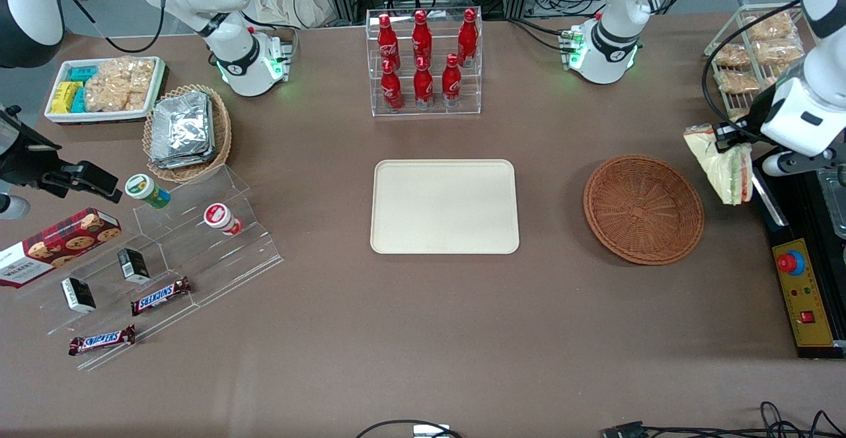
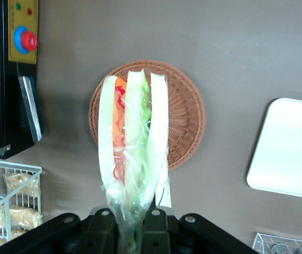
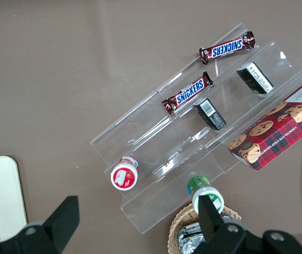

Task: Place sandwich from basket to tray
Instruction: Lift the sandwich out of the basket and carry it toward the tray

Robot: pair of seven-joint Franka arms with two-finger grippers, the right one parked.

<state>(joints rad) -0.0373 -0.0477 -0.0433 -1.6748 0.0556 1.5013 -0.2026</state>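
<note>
The gripper (image 1: 726,139) is at the right edge of the front view, about mid-height, above the table and w/ its fingers (image 2: 104,225) pinching the narrow end of the sandwich (image 1: 722,164). The sandwich hangs in the air, wrapped in clear plastic, w/ white bread and green and red-orange filling visible. It is not in the basket (image 1: 643,208) now; in the front view it is just beside the basket's right rim and a bit higher in the frame.

In the wrist view the sandwich (image 2: 133,143) stands up from the fingers, and the basket (image 2: 185,114) is seen under it, w/ nothing inside.

The tray (image 1: 444,206) lies flat at the center of the front view, well apart from the basket, toward the parked arm's end. It carries nothing.

At right edge, lower, a black box w/ a red button (image 1: 790,263) sits near the basket.
</note>
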